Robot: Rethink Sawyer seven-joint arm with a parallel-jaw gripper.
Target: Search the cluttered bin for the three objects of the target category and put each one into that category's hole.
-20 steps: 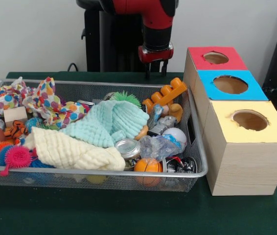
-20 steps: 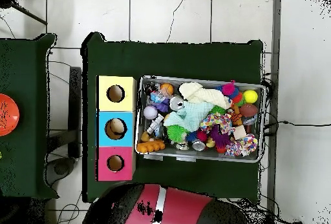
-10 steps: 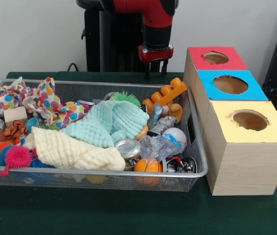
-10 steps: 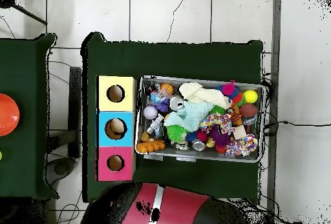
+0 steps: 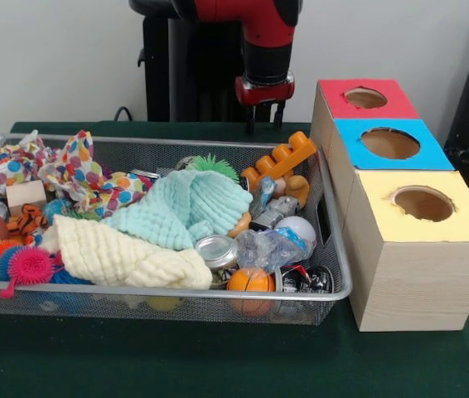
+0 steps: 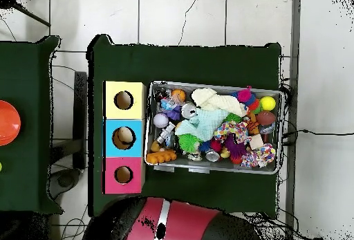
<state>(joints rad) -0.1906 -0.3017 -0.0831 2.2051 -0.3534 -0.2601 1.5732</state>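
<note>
Front view shows the gripper (image 5: 263, 126) hanging behind the far rim of the wire bin (image 5: 338, 274), above the green table (image 5: 218, 365). Its two dark tips point down, apart from everything in the bin. The jaws are wide open; nothing is seen between them.

The bin is full of mixed things: a mint green knitted cloth (image 5: 189, 207) in the middle, a cream cloth (image 5: 123, 257) in front of it, a dotted fabric (image 5: 85, 178) at the left, an orange plastic toy (image 5: 280, 162) near the right far corner, a small orange ball (image 5: 249, 280) at the front rim and a tin can (image 5: 216, 251) just beside it.

Right of the bin stand three wooden boxes in a row, each with a round hole: red box (image 5: 363, 98), blue box (image 5: 390, 143), yellow box (image 5: 423, 204).

Overhead view shows an object inside the blue box's hole (image 6: 124, 137).
</note>
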